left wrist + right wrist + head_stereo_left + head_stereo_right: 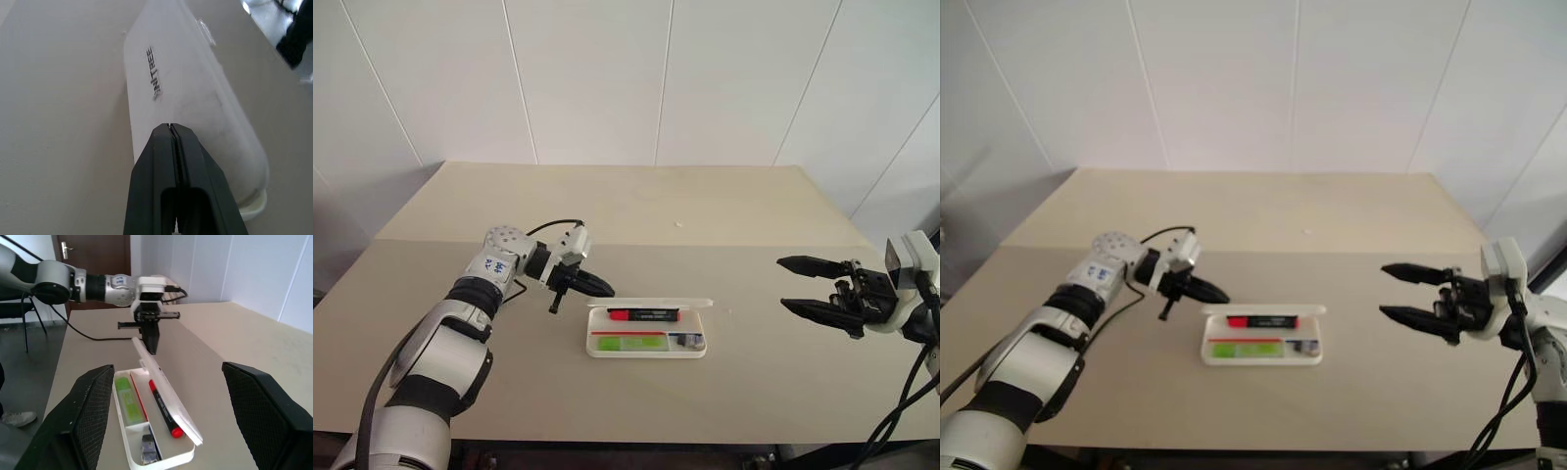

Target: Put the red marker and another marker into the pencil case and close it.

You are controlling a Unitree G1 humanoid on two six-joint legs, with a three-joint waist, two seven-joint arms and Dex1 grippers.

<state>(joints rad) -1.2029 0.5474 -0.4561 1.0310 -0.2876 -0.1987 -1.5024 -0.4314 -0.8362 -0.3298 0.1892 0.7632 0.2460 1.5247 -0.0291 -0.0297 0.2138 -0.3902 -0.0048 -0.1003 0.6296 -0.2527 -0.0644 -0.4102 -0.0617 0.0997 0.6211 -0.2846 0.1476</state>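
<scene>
- We see the left gripper (603, 288), jaws together, at the half-raised lid of the pencil case (646, 342).
- Our right gripper (800, 284), jaws apart, hangs well apart from it.

So we've got the case (646, 345) sitting on the table (724, 211), roughly mid-table and toward the near edge. Its lid (651, 304) stands half up along the far side. Inside, the red marker (643, 315) lies lengthwise at the back under the lid, and the green marker (625, 343) lies in front of it, in the left part of the tray. Left gripper (599, 287) is just left of the lid's left end, right gripper (803, 285) well off to the right, above the table.
</scene>
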